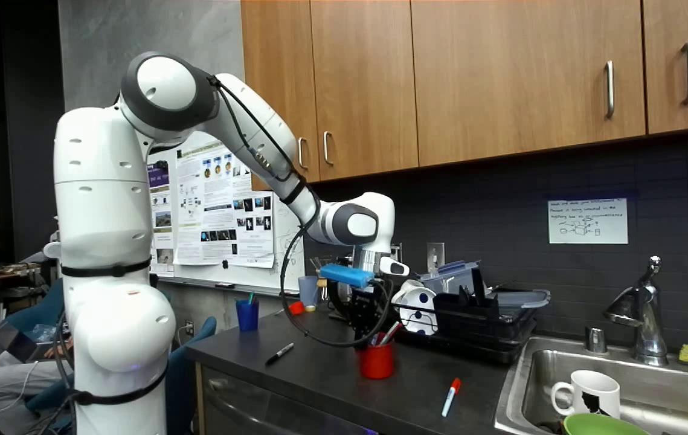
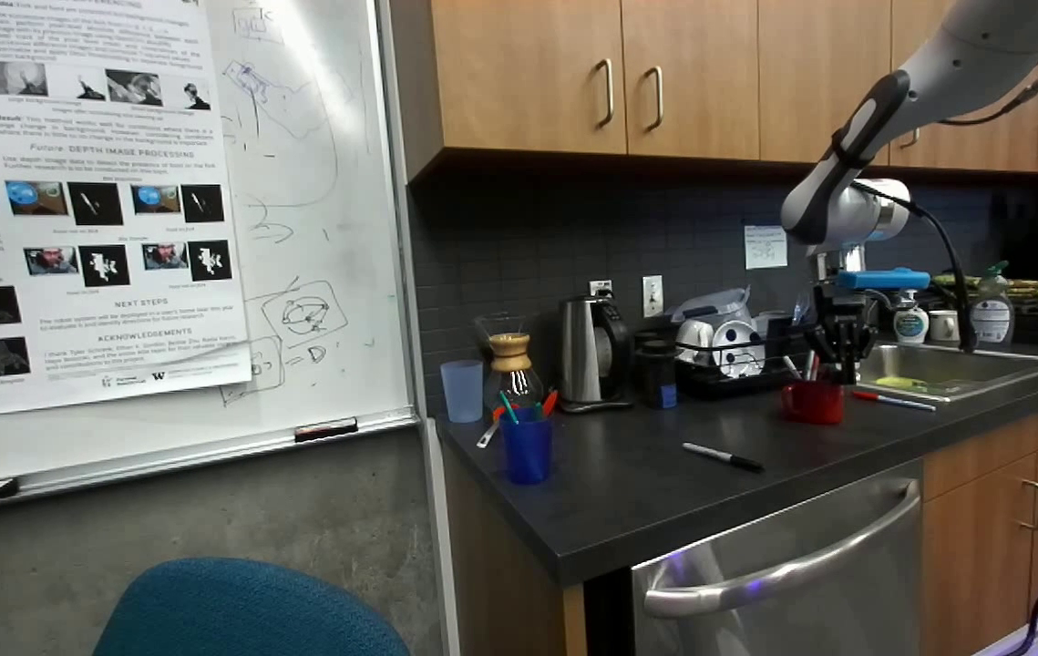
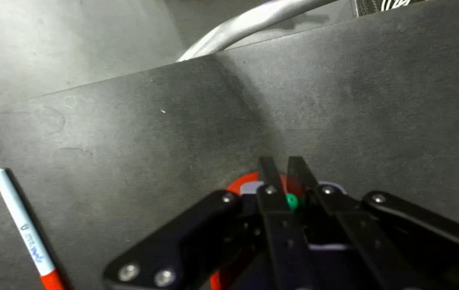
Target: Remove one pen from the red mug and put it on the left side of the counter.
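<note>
Your dark grey counter (image 2: pixel 610 492) carries a steel sink (image 1: pixel 517 386) with a white mug (image 1: pixel 591 383) and green dish (image 1: pixel 603 425) inside. Your gripper (image 3: pixel 281 163) sits over the red mug (image 1: pixel 376 364), fingers a narrow gap apart; can't tell if they clamp anything. Several pens (image 1: pixel 391 333) in that mug, one end green. Blue cup (image 2: pixel 528 454): green stick (image 2: pixel 508 407). Black-capped pen (image 2: pixel 722 456), slim, pale-barrelled, lies on your counter between blue cup and red mug.

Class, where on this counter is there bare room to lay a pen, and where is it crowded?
Bare counter lies between the dark blue cup and the black-capped pen, between that pen and the red mug, and between mug and red-capped pen. Crowded: the mug's mouth, with pens and fingers; the dish rack; around the kettle and carafe.
</note>
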